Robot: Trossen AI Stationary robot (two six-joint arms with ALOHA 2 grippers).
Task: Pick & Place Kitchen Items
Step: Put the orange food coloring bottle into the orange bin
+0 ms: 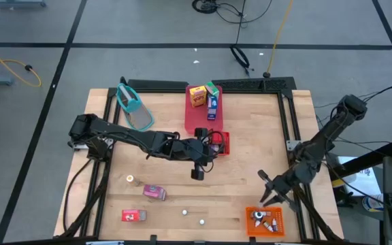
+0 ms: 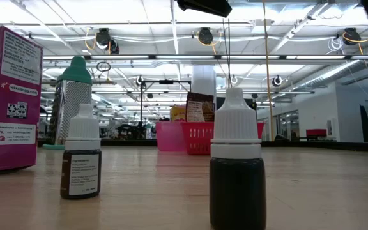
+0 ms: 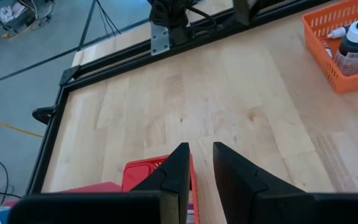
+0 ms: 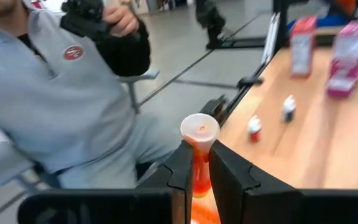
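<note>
Left gripper: you have the left gripper [image 1: 197, 174] out over bare wood near the table's middle, just in front of the small red basket [image 1: 221, 142]; its fingers [image 3: 174, 176] stand a narrow gap apart with nothing between them.
Right gripper: your right gripper [image 1: 272, 189] sits at the table's right front, just above the orange bin [image 1: 250, 225]; its fingers are closed on a small orange bottle [image 4: 198, 155] with a pale round cap.
Bottles in the bin: you can see at least two, one dark bottle [image 3: 355, 41] and one pale one lying beside it; an exact count is unclear.
Cartons on the bare wood: two, a pink carton [image 1: 154, 192] and a red carton [image 1: 134, 216], both near the left front.
Cartons on the pink tray: the pink tray [image 1: 193, 117] at the back holds three, a yellow carton [image 1: 197, 96], a blue carton [image 1: 213, 103] and a green carton.
Dropper bottles: two white-capped dropper bottles [image 1: 184, 212] stand well apart along the front edge.
Round piece: one small round piece [image 1: 130, 179] lies left of the pink carton.
Grater: one teal-handled grater [image 1: 135, 107] lies at the back left.
Person: a person [image 4: 61, 93] in a grey top sits beyond the table edge.
</note>
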